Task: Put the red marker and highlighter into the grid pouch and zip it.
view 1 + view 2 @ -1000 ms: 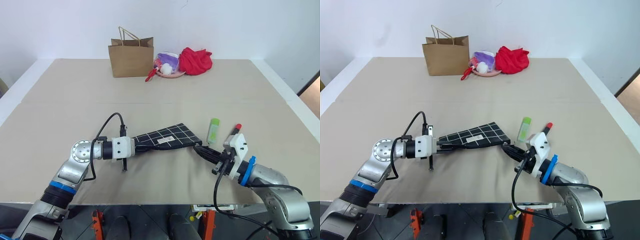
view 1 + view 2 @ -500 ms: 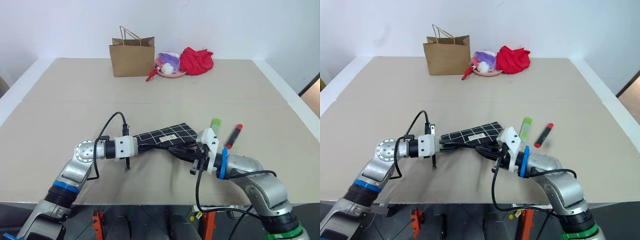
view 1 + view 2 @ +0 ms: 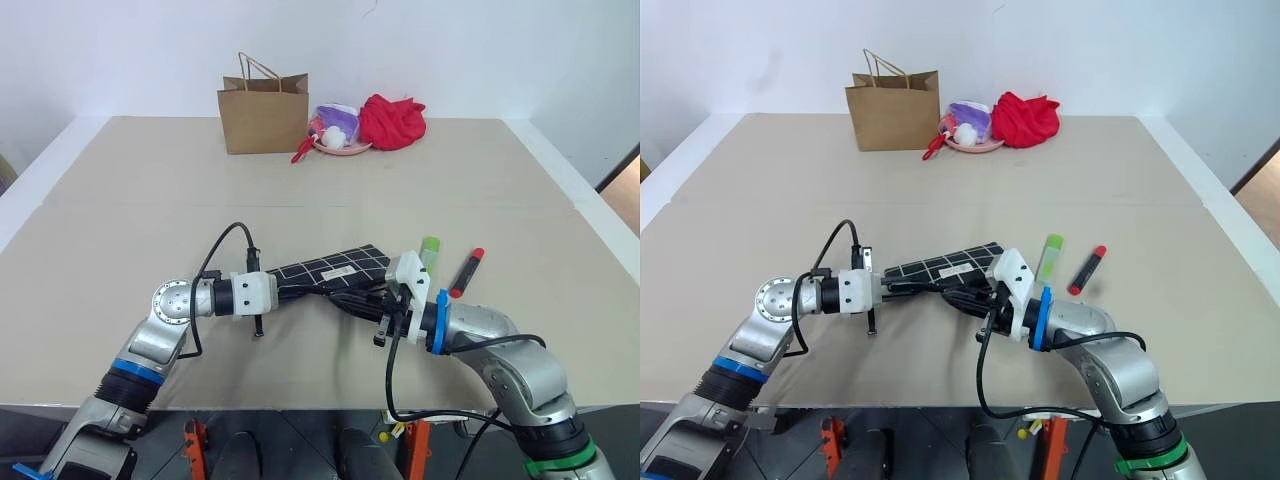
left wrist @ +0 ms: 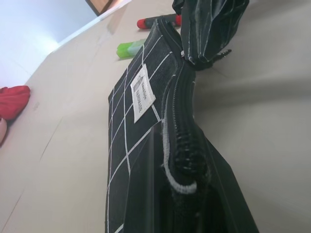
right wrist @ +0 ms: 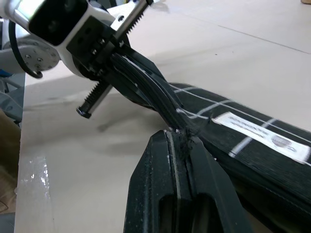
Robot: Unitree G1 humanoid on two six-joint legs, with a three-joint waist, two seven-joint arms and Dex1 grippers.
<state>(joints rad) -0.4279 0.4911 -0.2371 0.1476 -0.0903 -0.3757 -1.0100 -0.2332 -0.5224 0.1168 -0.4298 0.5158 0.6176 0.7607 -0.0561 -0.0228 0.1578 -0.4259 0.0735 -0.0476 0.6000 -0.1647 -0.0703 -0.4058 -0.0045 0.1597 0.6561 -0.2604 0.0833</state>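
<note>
The grid pouch (image 3: 338, 267) hangs lifted a little above the table's near middle, its white label (image 4: 141, 92) facing up. My left gripper (image 3: 290, 293) is shut on the pouch's left end at the zipper edge. From the right, my right gripper (image 3: 336, 298) is shut on the zipper pull (image 5: 182, 137) partway along that edge, close to the left gripper. The light-green highlighter (image 3: 1048, 256) lies on the table just right of the pouch, partly behind my right wrist. The red marker (image 3: 467, 271) lies a little further right, beside it.
At the table's far side stand a brown paper bag (image 3: 262, 115), a pink plate (image 3: 340, 147) with small toys and a red cloth (image 3: 392, 122). Bare tabletop spreads on both sides of the pouch. The table's near edge runs just below my arms.
My right gripper has travelled left along the pouch's zipper edge, from its right corner toward the left gripper. The left gripper has kept still, holding the pouch.
</note>
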